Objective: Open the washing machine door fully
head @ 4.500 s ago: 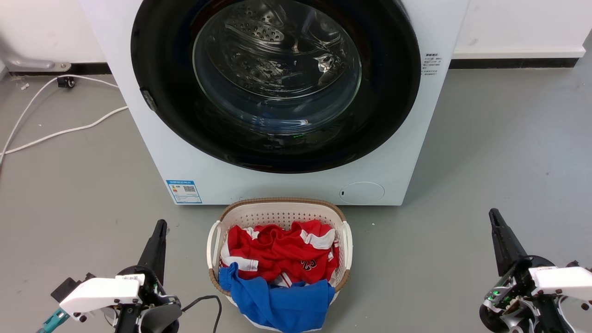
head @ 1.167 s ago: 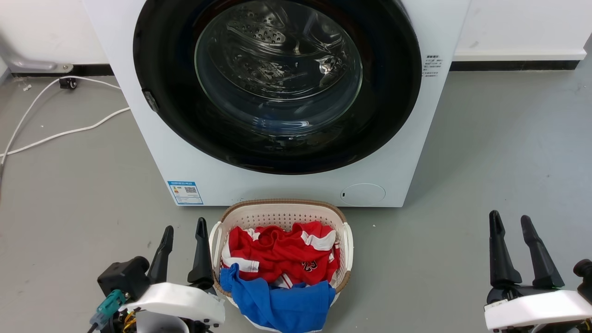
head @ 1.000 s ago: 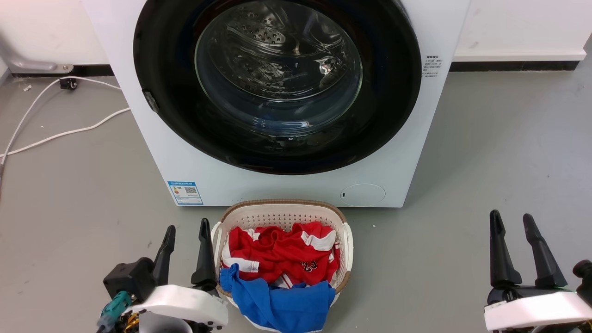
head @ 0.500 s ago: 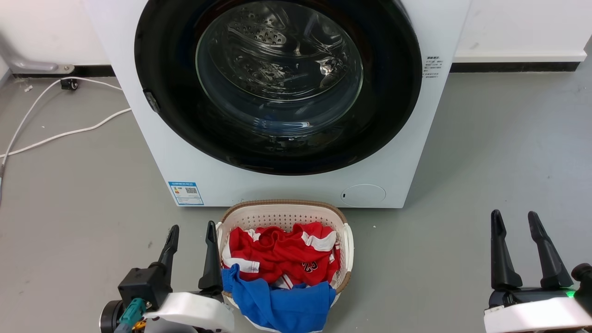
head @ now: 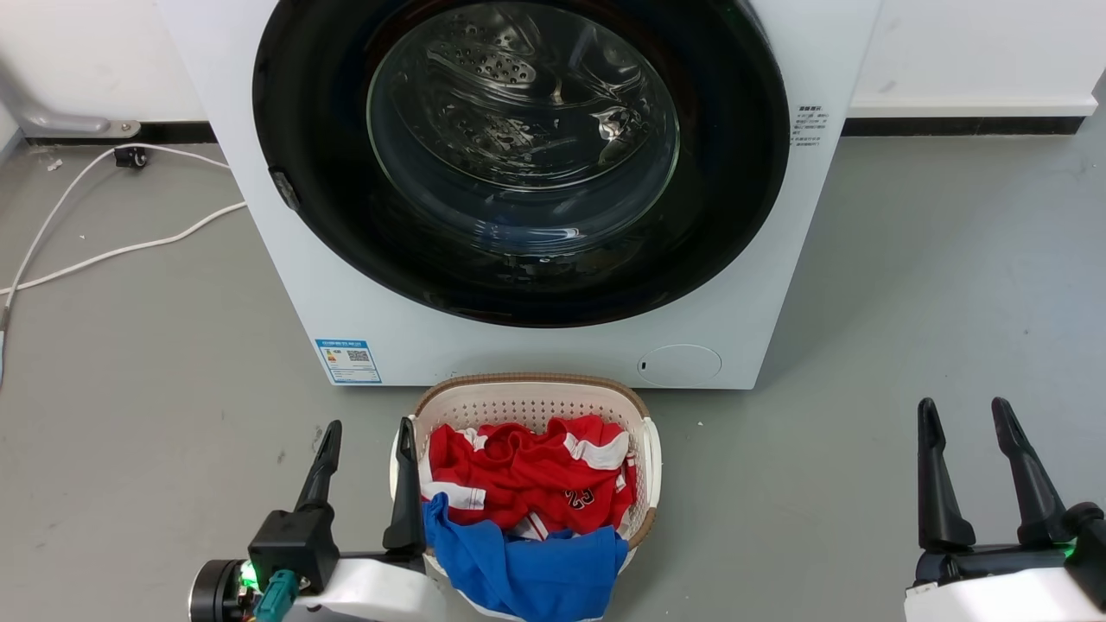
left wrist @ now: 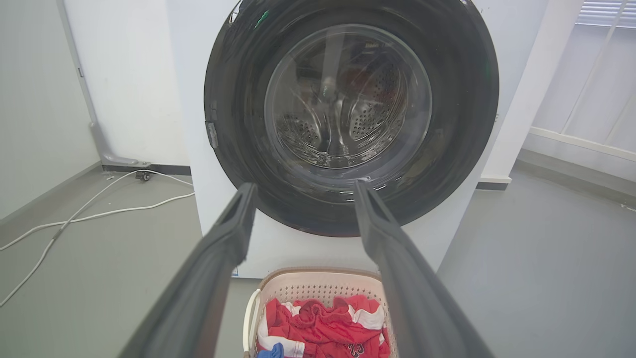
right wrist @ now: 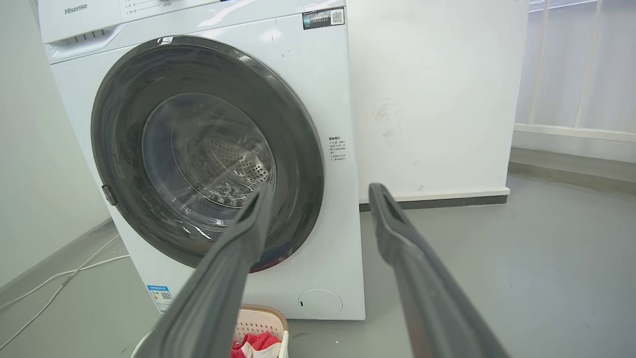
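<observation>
Door (head: 734, 190) top cropped; sticker (head: 347, 360) print seemingly illegible.

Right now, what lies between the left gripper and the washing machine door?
Head view: bare floor ahead of the left gripper, then the white front of the washing machine below the door.

The head camera looks steeply down, close, on the big white box-shaped front-loading washing machine (head: 536, 350) and the white perforated plastic laundry basket (head: 518, 403) before it. Both wrist cameras (lower, nearly level) face that same front, the right one obliquely.
</observation>
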Robot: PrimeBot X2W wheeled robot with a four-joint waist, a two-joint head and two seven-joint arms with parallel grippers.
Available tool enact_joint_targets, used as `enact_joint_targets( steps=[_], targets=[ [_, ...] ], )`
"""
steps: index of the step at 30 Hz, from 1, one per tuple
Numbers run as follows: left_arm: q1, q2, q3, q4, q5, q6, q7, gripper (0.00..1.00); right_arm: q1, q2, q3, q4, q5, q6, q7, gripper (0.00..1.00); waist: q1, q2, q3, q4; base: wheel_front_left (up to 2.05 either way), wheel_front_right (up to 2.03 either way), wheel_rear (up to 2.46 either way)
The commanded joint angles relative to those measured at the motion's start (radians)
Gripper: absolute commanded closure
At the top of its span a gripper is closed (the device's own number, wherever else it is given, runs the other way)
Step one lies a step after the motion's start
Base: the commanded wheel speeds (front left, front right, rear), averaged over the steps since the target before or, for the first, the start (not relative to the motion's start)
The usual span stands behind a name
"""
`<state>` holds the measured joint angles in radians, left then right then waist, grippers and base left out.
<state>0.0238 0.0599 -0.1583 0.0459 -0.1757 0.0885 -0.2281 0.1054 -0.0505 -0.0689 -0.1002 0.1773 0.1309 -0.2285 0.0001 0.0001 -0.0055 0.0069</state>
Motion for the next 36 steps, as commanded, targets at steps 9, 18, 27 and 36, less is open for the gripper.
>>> enact_joint_targets(
  steps=[9,18,27,36],
  targets=[
    [0.017,-0.004,-0.007,0.007,0.080,0.009,-0.024,0.00,0.021,0.000,0.001,-0.009,-0.069,0.000,-0.024,0.00,-0.0001,-0.0001,-0.001,0.001,0.00,0.00,0.00],
    [0.028,-0.008,0.002,0.010,0.117,0.014,-0.040,0.00,0.033,0.001,0.008,-0.011,-0.104,0.000,-0.039,0.00,-0.0001,-0.0001,0.000,0.004,0.00,0.00,0.00],
    [0.028,-0.010,0.008,0.024,0.099,0.004,-0.039,0.00,0.038,0.001,0.010,0.012,-0.071,0.000,-0.037,0.00,-0.0001,-0.0001,0.003,0.002,0.00,0.00,0.00],
    [0.027,-0.010,0.005,0.037,0.089,0.008,-0.039,0.00,0.037,0.001,0.013,0.048,-0.036,0.000,-0.037,0.00,-0.0001,-0.0001,0.002,0.004,0.00,0.00,0.00]
  ],
)
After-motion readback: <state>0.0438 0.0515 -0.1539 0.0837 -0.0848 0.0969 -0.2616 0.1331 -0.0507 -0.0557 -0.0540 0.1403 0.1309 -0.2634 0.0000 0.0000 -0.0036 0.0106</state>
